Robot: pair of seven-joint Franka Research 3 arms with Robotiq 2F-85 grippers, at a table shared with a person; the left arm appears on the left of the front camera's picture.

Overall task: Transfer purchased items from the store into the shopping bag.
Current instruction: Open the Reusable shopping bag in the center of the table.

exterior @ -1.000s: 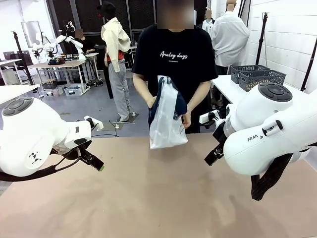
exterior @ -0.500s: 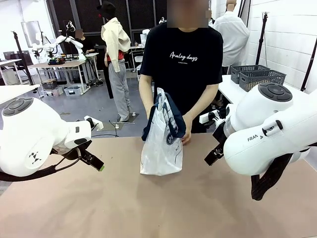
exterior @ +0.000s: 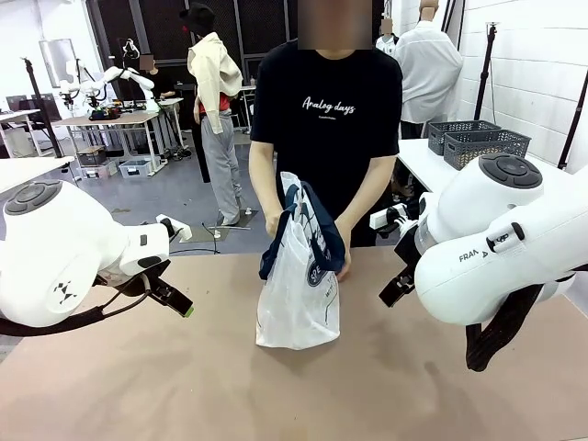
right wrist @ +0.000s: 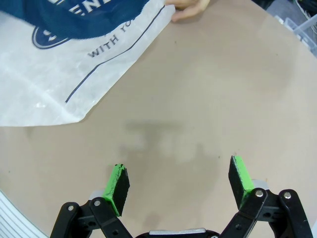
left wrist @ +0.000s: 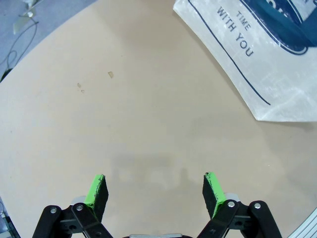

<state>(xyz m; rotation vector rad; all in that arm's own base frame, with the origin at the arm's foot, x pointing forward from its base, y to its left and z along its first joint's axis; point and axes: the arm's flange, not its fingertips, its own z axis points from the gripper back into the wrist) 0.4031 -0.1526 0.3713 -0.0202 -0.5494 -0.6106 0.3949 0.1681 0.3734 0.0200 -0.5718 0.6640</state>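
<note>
1. Since a second ago, the bag (exterior: 299,294) has been lowered from the person's chest and is now stood upright on the table (exterior: 276,395), toward the far side at the middle.
2. It is steadied at the top by the person's hands (exterior: 273,223), with the navy handles (exterior: 322,225) draped over it.
3. The left gripper (left wrist: 156,186) is held wide open and empty above bare tabletop, left of the bag.
4. The right gripper (right wrist: 178,178) is likewise spread wide with nothing gripped, right of the bag.
</note>
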